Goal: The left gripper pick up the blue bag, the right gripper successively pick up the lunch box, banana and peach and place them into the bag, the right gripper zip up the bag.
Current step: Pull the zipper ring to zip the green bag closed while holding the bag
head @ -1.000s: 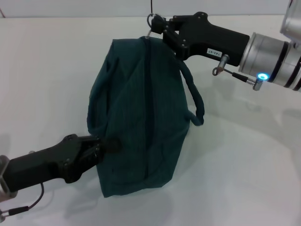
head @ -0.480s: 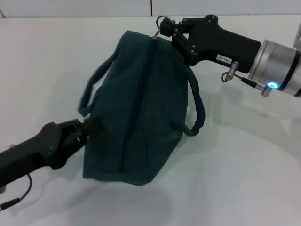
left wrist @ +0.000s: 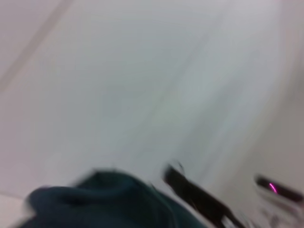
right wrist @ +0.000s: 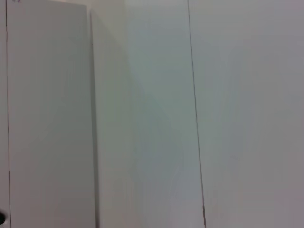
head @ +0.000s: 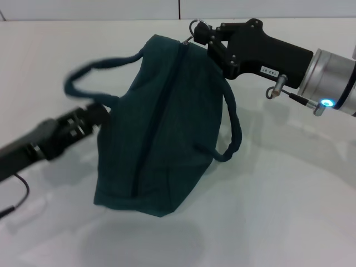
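The blue bag [head: 161, 122] is zipped shut and hangs tilted just above the white table [head: 289, 194], over its shadow. My right gripper [head: 207, 34] is at the bag's far top corner, shut on the ring zipper pull [head: 196, 26]. My left gripper [head: 99, 114] is blurred at the bag's left side, at the root of one loop handle [head: 89, 69], and is opening, letting go of the fabric. The other handle [head: 233, 130] hangs on the right. The left wrist view shows the bag [left wrist: 95, 202] and the right gripper [left wrist: 194, 194], blurred. The lunch box, banana and peach are out of view.
The right wrist view shows only pale flat surfaces with seams. A thin cable [head: 16, 203] trails under my left arm at the left edge. A seam [head: 178, 8] runs up the wall behind the table.
My left gripper has swung up and to the left along the bag's side. The bag's lower end has risen and the left handle has flipped out. The right gripper has moved slightly right.
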### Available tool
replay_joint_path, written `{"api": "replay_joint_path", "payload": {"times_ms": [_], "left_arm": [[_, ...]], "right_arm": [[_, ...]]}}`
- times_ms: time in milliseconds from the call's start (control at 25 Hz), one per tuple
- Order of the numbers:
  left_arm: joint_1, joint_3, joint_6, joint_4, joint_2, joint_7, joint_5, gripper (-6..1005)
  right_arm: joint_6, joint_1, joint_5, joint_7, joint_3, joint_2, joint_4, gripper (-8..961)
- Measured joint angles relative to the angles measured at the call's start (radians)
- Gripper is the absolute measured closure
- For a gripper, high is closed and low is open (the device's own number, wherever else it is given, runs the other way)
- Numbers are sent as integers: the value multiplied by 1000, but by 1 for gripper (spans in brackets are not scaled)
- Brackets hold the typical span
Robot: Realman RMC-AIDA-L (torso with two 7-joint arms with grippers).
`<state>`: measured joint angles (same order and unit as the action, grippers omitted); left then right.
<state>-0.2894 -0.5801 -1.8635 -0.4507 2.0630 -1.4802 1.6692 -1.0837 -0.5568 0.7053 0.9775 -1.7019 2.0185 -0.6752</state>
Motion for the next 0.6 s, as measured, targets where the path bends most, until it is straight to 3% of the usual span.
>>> {"api": "replay_joint_path", "payload": {"times_ms": [360, 440, 600], "left_arm": [[-22, 0, 104, -26, -45, -205, -120, 271], [-56, 0, 176, -36, -67, -290, -116, 179], [-71, -2, 247, -39, -77, -325, -111, 130]], "right_arm": [[-2, 0, 2, -2, 2, -3, 5, 951], [-2, -1, 2, -2, 2, -3, 5, 951], [-3, -3, 2, -2, 2, -3, 5, 952]]}}
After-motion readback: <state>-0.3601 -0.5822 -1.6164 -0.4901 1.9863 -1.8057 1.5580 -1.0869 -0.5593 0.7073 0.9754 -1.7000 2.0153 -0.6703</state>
